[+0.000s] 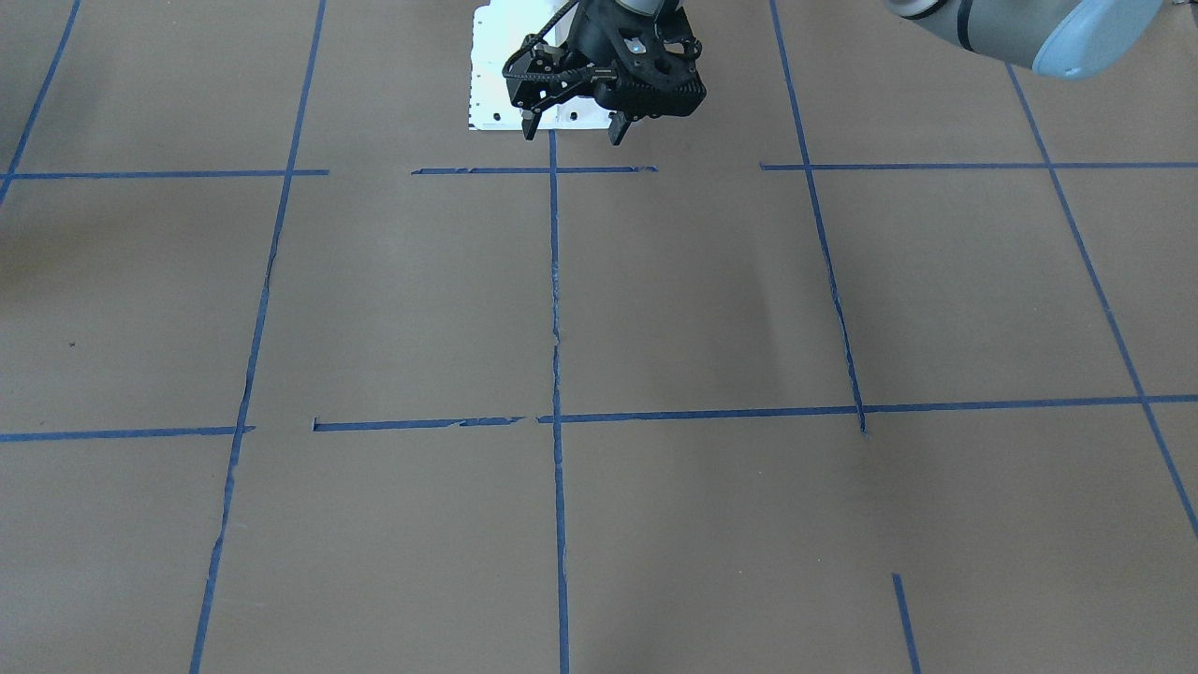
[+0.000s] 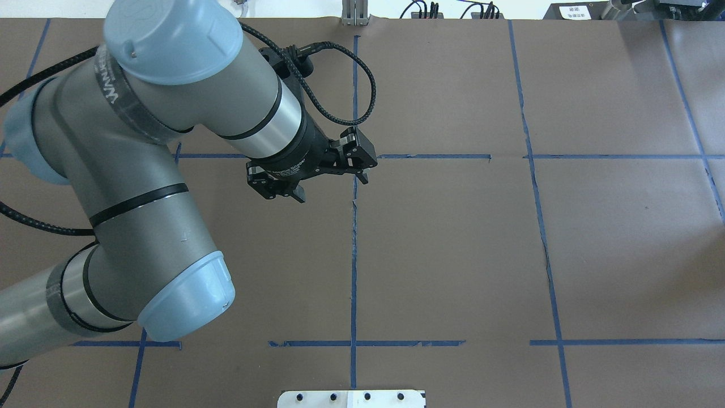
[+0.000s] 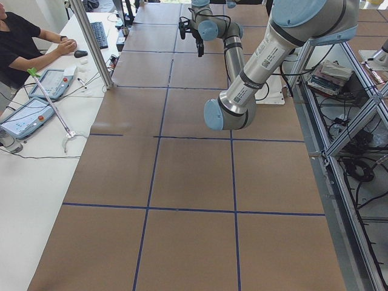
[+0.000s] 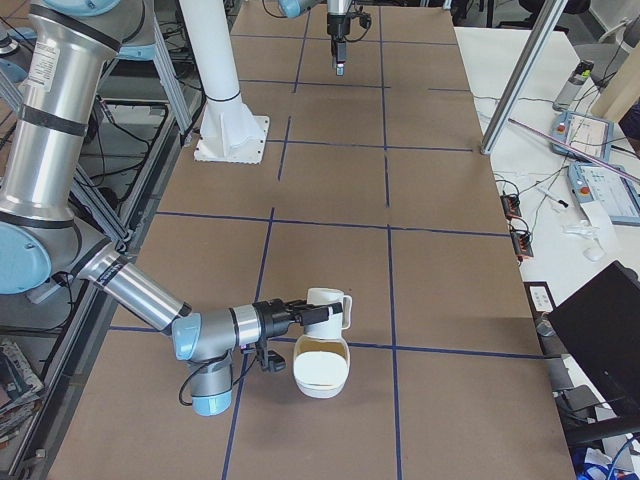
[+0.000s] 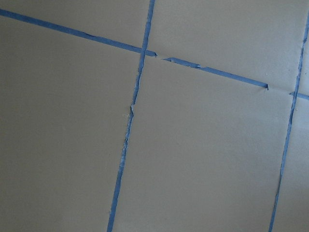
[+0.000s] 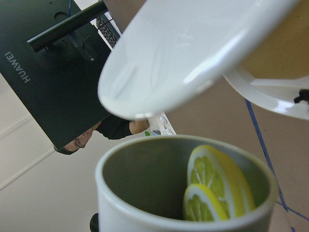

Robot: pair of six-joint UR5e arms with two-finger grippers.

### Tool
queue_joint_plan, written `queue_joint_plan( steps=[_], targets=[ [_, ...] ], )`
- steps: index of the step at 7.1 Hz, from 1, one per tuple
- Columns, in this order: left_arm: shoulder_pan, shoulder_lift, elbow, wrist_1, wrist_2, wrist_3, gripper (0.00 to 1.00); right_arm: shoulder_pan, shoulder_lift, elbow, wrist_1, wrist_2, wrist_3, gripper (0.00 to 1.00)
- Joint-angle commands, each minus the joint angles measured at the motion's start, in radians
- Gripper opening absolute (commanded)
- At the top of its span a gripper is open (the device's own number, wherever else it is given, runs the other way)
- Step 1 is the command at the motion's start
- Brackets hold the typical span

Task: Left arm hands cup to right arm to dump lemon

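Left arm [image 2: 147, 187] reaches over the middle of the brown surface [image 2: 453, 255], near the blue tape [image 2: 354, 272] centre line; left fingers [image 2: 360, 156] spread apart, nothing between them, clear above the surface; front view agrees, both tips [image 1: 531, 122] apart and bare. Left wrist view: only surface and tape lines. Right arm [image 4: 130, 285] low over the end of the surface on the robot's right, wrist level, cup [image 4: 322, 308] at its tip. Right fingers [image 4: 290, 314] meet the cup's side and are clenched on it. Cup handle points away from the arm. White bin with its lid open just beside the cup, on the camera's side. Right wrist view: lemon [image 6: 215, 176] lies inside the cup [image 6: 140, 179] as two slices against its grey wall; bin's open lid just beyond the cup mouth
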Motion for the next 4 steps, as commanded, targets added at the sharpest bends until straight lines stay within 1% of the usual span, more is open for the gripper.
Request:
queue_joint_plan(
  steps=[1, 3, 4],
  targets=[
    [0.0, 0.025, -0.015, -0.001, 0.0, 0.001, 1.0, 0.025, 0.004, -0.001, 0.004, -0.023, 0.196, 0.34],
    [-0.002, 0.028, -0.015, -0.001, 0.0, 0.001, 1.0, 0.035, 0.003, 0.016, 0.037, -0.023, 0.232, 0.32],
    [-0.003, 0.028, -0.015, -0.001, 0.0, 0.001, 1.0, 0.035, 0.004, 0.059, 0.024, -0.023, 0.222, 0.32]
  ],
)
